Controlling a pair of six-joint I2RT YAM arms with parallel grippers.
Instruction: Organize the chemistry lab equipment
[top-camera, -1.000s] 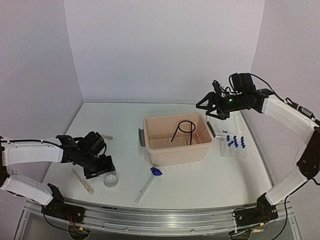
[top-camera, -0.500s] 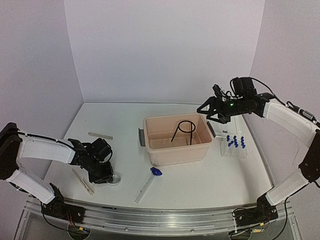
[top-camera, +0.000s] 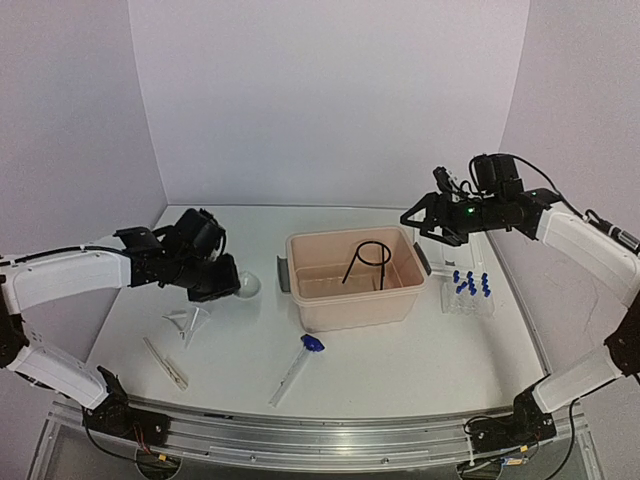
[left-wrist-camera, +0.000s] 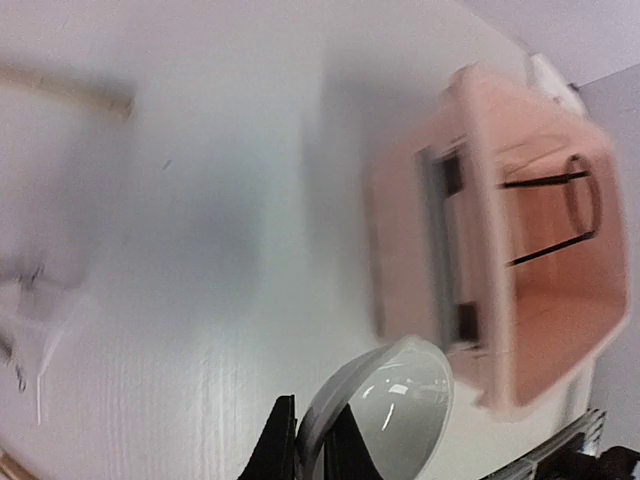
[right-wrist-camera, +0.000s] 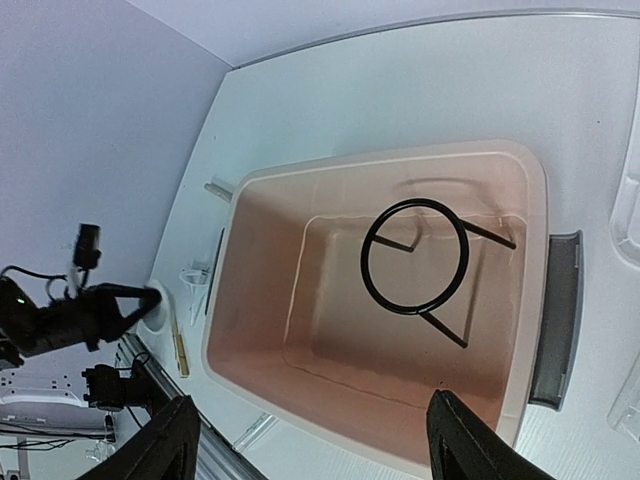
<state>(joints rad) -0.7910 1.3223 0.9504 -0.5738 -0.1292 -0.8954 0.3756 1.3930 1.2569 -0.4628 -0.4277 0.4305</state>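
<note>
Left tool (left-wrist-camera: 310, 447): we record it clenched on the thin rim of the clear dish (left-wrist-camera: 385, 400), a glossy, rounded, see-through bowl. It is held off the white counter (top-camera: 400, 370), just left of the beige plastic tub (top-camera: 350, 300).

Right tool (right-wrist-camera: 312, 405): we log its black fingers spread, gripping nothing, hanging above the tub.

Black wire ring stand (right-wrist-camera: 418, 311): a thin hoop on straight legs, lying inside the smooth-walled tub.

Clear tube rack (top-camera: 468, 303): on the counter just right of the tub, carrying the small clear blue-capped tubes (top-camera: 470, 285).

Blue-tipped brush (top-camera: 298, 362): a slim pale handle, flat on the counter in front of the tub.

Wooden clamp (top-camera: 165, 362): a pale, narrow stick shape, we note, near the front left edge.
</note>
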